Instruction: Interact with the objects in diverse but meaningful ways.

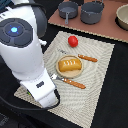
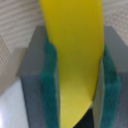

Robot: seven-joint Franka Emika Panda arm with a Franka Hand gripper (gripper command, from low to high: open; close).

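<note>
In the wrist view my gripper [image 2: 80,80] is shut on a yellow banana [image 2: 75,40], which sits between the green pads [image 2: 51,90] and fills the gap. In the exterior view the arm [image 1: 25,45] hides the gripper and the banana. A golden-orange scored bread loaf [image 1: 69,65] lies on a round tan plate [image 1: 80,71] in the middle of the mat. A red tomato [image 1: 73,41] sits beyond the plate. A fork's shiny head lies by the plate's near left edge.
A wooden-handled knife [image 1: 88,58] and fork [image 1: 69,81] flank the plate on a pale woven mat [image 1: 100,85]. Two dark pots [image 1: 68,10] [image 1: 92,11] and a bowl [image 1: 123,17] stand on a board at the back.
</note>
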